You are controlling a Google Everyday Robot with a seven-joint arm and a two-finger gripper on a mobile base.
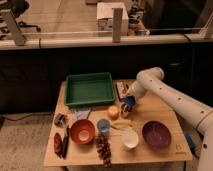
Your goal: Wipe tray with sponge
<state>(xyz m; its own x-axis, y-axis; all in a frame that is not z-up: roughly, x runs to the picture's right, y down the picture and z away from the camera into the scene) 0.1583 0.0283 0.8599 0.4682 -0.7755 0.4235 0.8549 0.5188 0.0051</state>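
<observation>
No legible txt/labels anywhere, hand (128, 104) low over table (152, 113), rt of tray (90, 90)

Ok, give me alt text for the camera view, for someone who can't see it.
A white robot arm reaches in from the right, its gripper low over a wooden table at a small object, just right of a green tray. An orange-red bowl, purple bowl and light-blue cup sit nearer the front.
</observation>
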